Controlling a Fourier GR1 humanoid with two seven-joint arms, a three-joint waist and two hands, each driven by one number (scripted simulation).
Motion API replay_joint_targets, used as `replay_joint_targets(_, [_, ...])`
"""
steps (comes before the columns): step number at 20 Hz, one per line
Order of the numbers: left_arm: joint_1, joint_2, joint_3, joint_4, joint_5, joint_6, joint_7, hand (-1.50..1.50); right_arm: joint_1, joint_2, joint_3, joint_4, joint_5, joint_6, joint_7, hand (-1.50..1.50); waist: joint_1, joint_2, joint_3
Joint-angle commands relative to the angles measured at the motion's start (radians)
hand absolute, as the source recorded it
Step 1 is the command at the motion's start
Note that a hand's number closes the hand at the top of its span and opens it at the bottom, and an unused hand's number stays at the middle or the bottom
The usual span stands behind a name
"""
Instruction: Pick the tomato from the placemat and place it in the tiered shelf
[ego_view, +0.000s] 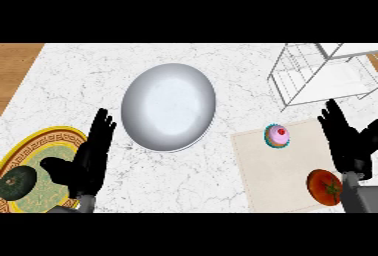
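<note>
A red tomato (323, 186) lies on the beige placemat (258, 165) at the lower right, partly hidden by my right forearm. My right hand (345, 142) stands just above and beside it with straight fingers, open and holding nothing. The white wire tiered shelf (325, 75) is at the upper right, beyond the placemat. At the lower left my left hand (87, 157) rests open, fingers up, over the edge of a patterned plate.
A pink cupcake (277, 136) sits on the placemat near its far edge. A large silver plate (168, 107) occupies the counter's middle. A gold-rimmed patterned plate (44, 150) at the lower left carries a dark green avocado (15, 182). Wooden surface shows at the upper left.
</note>
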Motion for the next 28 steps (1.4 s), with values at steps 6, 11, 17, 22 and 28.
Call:
replay_joint_targets(6, [-0.121, 0.164, -0.015, 0.04, -0.143, -0.064, 0.0, 0.0, -0.072, -0.16, -0.041, -0.163, -0.174, 0.524, -0.259, -1.5, -0.043, -0.012, -0.024])
replay_joint_targets(11, [-0.105, 0.141, -0.05, 0.029, -0.127, -0.09, 0.014, 0.0, -0.002, -0.223, -0.148, -0.019, 0.113, 0.204, -0.384, 1.5, -0.045, 0.004, -0.028])
replay_joint_targets(17, [-0.169, 0.131, -0.032, 0.113, -0.129, -0.139, 0.004, 0.0, 0.047, -0.108, -0.351, 0.298, -0.153, 0.475, -0.808, -1.5, -0.014, 0.004, -0.026])
replay_joint_targets(22, [-0.215, 0.117, -0.044, 0.096, -0.148, -0.144, 0.078, 0.0, 0.007, -0.2, -0.292, 0.408, -0.11, 0.756, -0.89, -1.5, 0.003, -0.001, -0.028])
replay_joint_targets(28, [-0.212, 0.088, -0.013, 0.197, -0.148, -0.182, -0.01, 0.0, 0.093, -0.353, -0.233, 0.277, 0.059, 0.764, -0.919, -1.5, -0.017, -0.005, -0.032])
